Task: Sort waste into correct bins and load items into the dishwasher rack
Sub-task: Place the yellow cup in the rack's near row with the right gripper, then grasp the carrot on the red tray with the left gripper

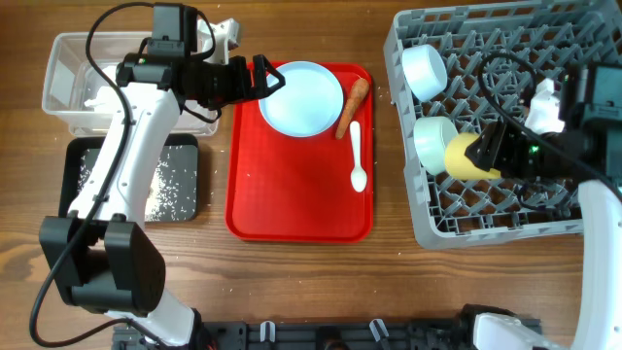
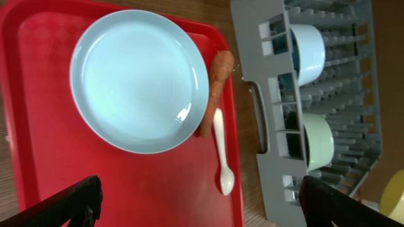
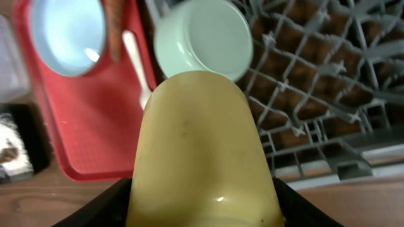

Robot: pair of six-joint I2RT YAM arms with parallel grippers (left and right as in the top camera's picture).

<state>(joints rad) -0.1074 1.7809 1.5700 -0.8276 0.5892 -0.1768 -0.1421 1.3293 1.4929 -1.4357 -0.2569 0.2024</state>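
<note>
Overhead: right pincer (image 1: 489,154) clamped on yellow cup (image 1: 462,156) over dishwasher rack (image 1: 505,224), frame right.
Left pincer (image 1: 260,83): apart, beside light blue plate (image 1: 302,97).
Risk: the cup, once released, could knock the adjacent pale green bowl (image 1: 434,139).

We've got the light blue plate (image 2: 136,79) on the red tray (image 2: 38,126), carrot (image 2: 214,88) against its right edge, white spoon (image 2: 222,154) just below. Light blue bowl (image 2: 309,50) and pale green bowl (image 2: 322,142) sit in the grey rack (image 2: 252,50). Left gripper (image 2: 201,189) spread wide.

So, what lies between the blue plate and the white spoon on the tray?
The orange carrot lies between plate and spoon; the overhead view shows it.
</note>
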